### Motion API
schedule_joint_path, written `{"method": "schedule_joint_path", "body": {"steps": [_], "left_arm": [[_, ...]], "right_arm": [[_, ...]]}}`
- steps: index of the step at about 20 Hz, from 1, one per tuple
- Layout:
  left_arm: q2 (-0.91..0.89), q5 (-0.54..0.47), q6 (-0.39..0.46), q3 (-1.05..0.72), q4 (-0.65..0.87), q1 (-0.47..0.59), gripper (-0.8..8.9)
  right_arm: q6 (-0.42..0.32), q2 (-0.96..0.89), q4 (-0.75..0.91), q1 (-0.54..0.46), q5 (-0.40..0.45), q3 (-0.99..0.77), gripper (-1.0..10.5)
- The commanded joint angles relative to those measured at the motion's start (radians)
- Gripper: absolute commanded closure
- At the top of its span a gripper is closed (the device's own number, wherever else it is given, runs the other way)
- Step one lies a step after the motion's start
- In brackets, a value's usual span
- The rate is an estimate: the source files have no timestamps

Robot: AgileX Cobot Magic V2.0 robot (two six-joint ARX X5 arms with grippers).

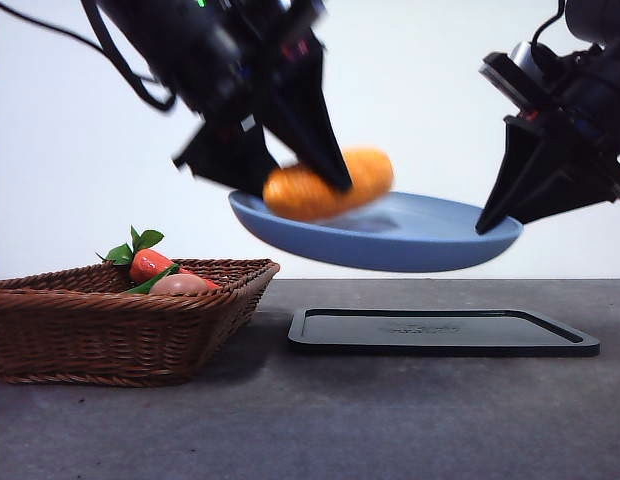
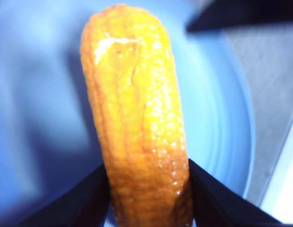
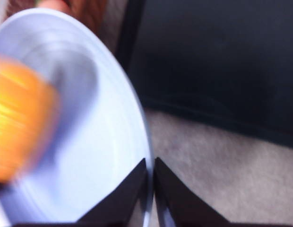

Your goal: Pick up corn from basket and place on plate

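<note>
A: Grey tabletop (image 1: pixel 390 420): basket (image 1: pixel 110 330) and black tray (image 1: pixel 440 332) sit on it; plate (image 1: pixel 390 240) is held up above the tray.

B: Right gripper (image 3: pixel 150 189) pinches the plate's rim. Left gripper (image 2: pixel 149 189) clamps the corn (image 2: pixel 137 118) over the plate.

A: The front view best shows red fruit (image 1: pixel 148 263) in the basket.

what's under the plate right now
Nothing touches it: the plate hangs in the air, pinched at its rim by the right gripper. Below sit the black tray and dark table. The left gripper holds the corn above it.
</note>
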Motion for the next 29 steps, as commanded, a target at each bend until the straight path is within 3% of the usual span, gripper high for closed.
{"method": "schedule_joint_path", "body": {"steps": [1, 4, 8, 15, 21, 29], "left_arm": [[0.046, -0.001, 0.036, 0.016, 0.013, -0.019, 6.33], [0.057, -0.001, 0.037, 0.016, 0.013, -0.024, 6.07], [0.057, -0.001, 0.038, 0.016, 0.012, -0.024, 4.67], [0.017, -0.001, 0.037, 0.048, -0.002, -0.021, 4.62], [-0.008, -0.001, 0.043, 0.201, -0.101, -0.015, 4.62], [-0.01, 0.0, 0.047, 0.337, -0.17, -0.015, 4.62]], "right_arm": [[0.014, 0.01, 0.008, 0.003, -0.038, 0.021, 9.5], [0.01, 0.01, 0.01, 0.003, -0.038, 0.021, 9.5], [0.006, 0.01, 0.01, 0.003, -0.029, 0.021, 9.5], [0.002, 0.011, 0.011, 0.002, -0.02, 0.021, 9.5], [0.003, 0.017, 0.022, -0.018, 0.006, 0.021, 9.5], [0.007, 0.142, 0.116, -0.127, 0.01, 0.043, 9.5]]}}
